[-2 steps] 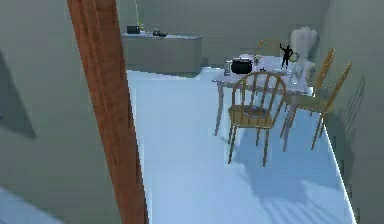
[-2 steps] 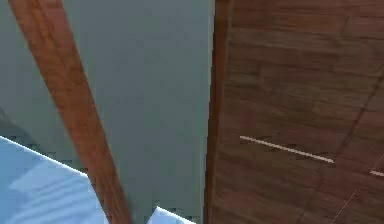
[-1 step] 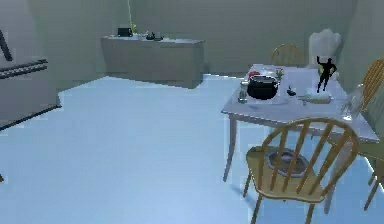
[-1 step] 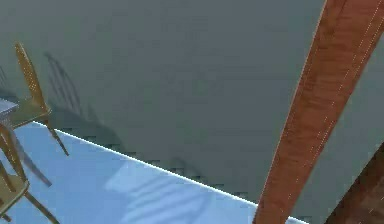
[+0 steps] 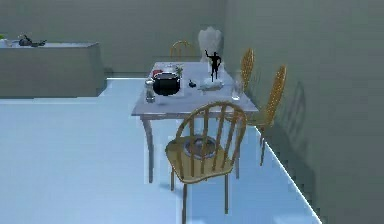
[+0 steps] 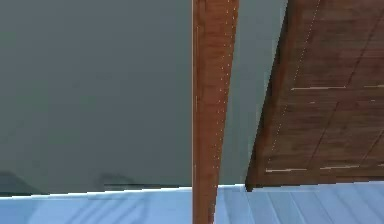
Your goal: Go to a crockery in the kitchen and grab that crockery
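How the gripper's jaws stand cannot be told from these pictures.

In the arm side view a reddish-brown wooden post [image 6: 213, 100] runs from the top edge to the bottom, cut off at both ends. Beside it, toward the view's right, is a dark panelled wooden door [image 6: 322, 90], cut off at the top and right. A plain grey wall [image 6: 90, 90] lies behind them and a strip of pale blue floor [image 6: 100, 208] below.

In the forward view a pale table [image 5: 190, 108] stands by the wall on the view's right. At the table's middle sits a round black pot [image 5: 166, 82]. Just beside the pot, toward the wall, lies a pale dish [image 5: 210, 85]; it is the nearest thing to crockery, but its shape is too small to make out. Behind the dish on the table stands a small dark figurine [image 5: 214, 63]. A small glass-like thing [image 5: 150, 95] is at the table's left edge and another small thing [image 5: 236, 95] at its right edge; neither can be named.

A wooden chair [image 5: 207, 140] at the table's near side hides part of the table's legs, and a round thing [image 5: 205, 148] lies on its seat. Two more chairs [image 5: 272, 100] stand between the table and the wall, and a fourth chair [image 5: 183, 47] is half hidden at the far side beside a white shape [image 5: 209, 40]. Well left of the table is a grey counter [image 5: 50, 68], cut off by the edge, with dark clutter [image 5: 28, 42] on top.
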Tool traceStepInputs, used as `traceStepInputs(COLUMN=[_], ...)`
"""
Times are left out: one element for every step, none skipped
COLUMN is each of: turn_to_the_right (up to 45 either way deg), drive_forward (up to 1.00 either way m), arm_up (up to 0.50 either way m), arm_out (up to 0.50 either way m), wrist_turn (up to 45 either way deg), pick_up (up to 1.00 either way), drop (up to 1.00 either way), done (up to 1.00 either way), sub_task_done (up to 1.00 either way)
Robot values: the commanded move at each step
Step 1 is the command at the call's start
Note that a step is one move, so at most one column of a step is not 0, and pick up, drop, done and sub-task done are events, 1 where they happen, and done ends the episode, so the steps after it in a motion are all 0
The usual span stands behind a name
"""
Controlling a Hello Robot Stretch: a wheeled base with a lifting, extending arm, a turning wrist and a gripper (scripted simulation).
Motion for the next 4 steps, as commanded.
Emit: traceStepInputs(turn_to_the_right=[0.0, -45.0, -18.0, 0.0], drive_forward=[0.3, 0.0, 0.0, 0.3], arm_up=[0.0, 0.0, 0.0, 0.0], arm_out=[0.0, 0.0, 0.0, 0.0], wrist_turn=[0.0, 0.0, 0.0, 0.0], pick_up=[0.0, 0.0, 0.0, 0.0], drop=[0.0, 0.0, 0.0, 0.0], done=[0.0, 0.0, 0.0, 0.0], sub_task_done=[0.0, 0.0, 0.0, 0.0])
